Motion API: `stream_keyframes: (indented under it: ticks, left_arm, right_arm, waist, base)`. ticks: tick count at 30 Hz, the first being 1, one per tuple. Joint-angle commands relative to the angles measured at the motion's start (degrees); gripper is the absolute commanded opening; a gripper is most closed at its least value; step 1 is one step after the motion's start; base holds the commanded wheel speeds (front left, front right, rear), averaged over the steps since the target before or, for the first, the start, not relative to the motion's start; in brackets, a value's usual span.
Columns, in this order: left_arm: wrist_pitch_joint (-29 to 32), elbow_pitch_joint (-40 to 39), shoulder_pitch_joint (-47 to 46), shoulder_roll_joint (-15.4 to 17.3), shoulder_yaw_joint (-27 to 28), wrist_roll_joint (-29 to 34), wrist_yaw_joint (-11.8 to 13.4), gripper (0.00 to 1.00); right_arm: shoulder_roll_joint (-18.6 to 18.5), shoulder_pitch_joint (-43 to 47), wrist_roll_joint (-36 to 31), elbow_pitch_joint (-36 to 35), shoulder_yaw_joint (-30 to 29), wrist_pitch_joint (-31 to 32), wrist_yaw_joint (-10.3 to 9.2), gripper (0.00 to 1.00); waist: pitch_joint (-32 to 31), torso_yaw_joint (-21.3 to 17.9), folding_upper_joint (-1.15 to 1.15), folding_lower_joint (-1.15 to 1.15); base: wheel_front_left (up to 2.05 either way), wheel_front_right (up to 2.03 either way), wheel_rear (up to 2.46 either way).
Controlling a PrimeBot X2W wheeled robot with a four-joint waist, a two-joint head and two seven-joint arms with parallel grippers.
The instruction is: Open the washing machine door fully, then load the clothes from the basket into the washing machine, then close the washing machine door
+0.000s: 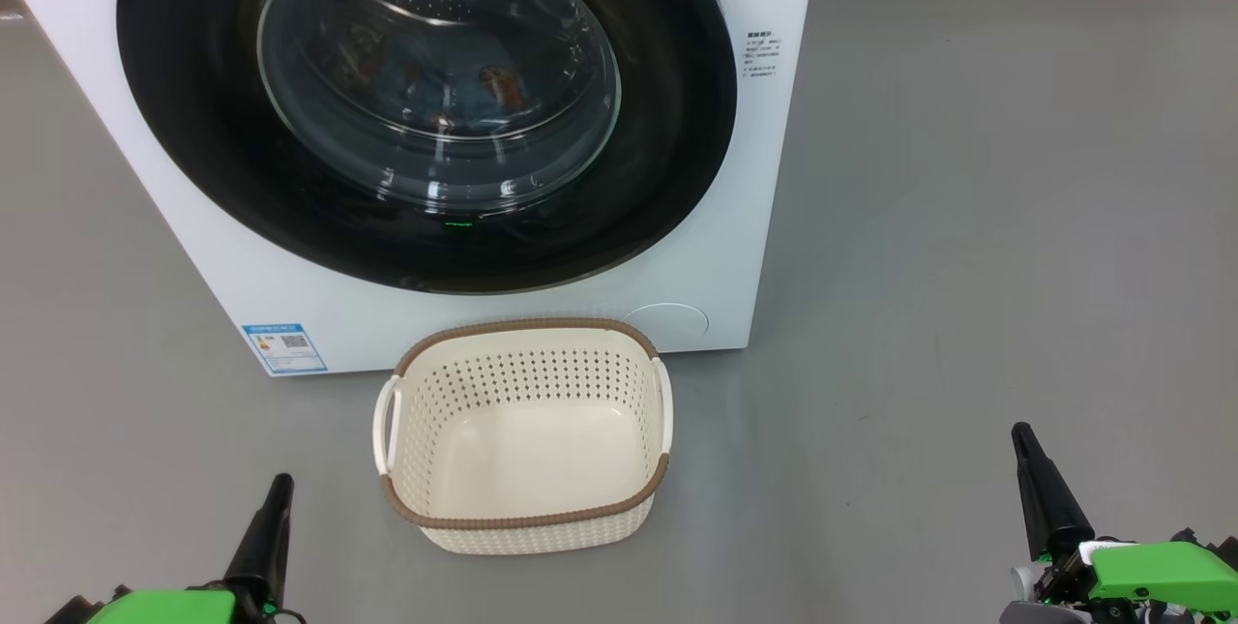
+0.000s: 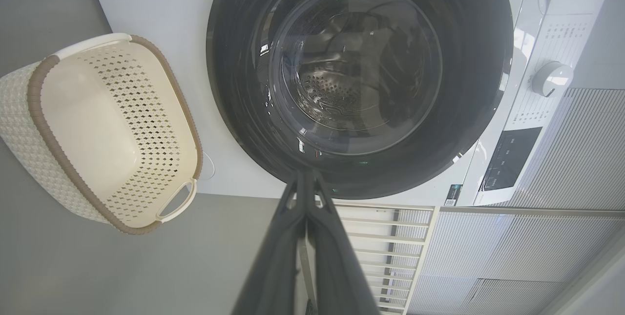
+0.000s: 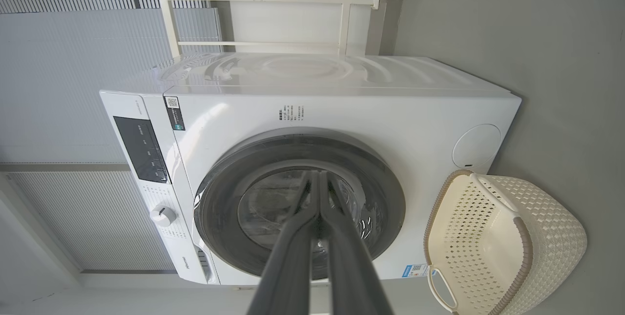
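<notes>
On grey floor (image 1: 967, 266) before door (image 1: 426, 252), basket (image 1: 527, 520)

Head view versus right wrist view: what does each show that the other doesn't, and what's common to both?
Head view: the clothes, dim behind the glass. Right wrist view: control panel, knob, washing machine's top. Both: the washing machine door, shut; the basket, empty; blue label; right hand, shut.
</notes>
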Motion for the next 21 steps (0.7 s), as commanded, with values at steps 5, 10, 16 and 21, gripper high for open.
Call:
stream_keyframes:
  ticks: [5,10,16,21]
  left_arm:
    - [0.2,-1.6,-2.5,0.9,2.0,-0.2,-0.2,0.0]
    - [0.2,-1.6,-2.5,0.9,2.1,-0.2,-0.2,0.0]
    - [0.2,-1.6,-2.5,0.8,2.1,-0.2,-0.2,0.0]
    - [0.3,-1.6,-2.5,0.8,2.1,-0.2,-0.2,0.0]
  right_arm:
    - [-0.7,-2.3,0.2,-1.4,1.6,0.4,0.1,0.0]
    - [-0.7,-2.3,0.2,-1.4,1.6,0.4,0.1,0.0]
    - [-0.7,-2.3,0.2,-1.4,1.6,0.4,0.1,0.0]
    - [-0.7,-2.3,0.2,-1.4,1.6,0.4,0.1,0.0]
  waist:
    - [0.0,0.0,0.0,0.0]
    - [0.0,0.0,0.0,0.0]
    - [0.0,0.0,0.0,0.0]
    - [0.0,0.0,0.0,0.0]
  base:
    - [0.0,0.0,0.0]
    - [0.0,0.0,0.0]
    - [0.0,0.0,0.0]
    - [0.0,0.0,0.0]
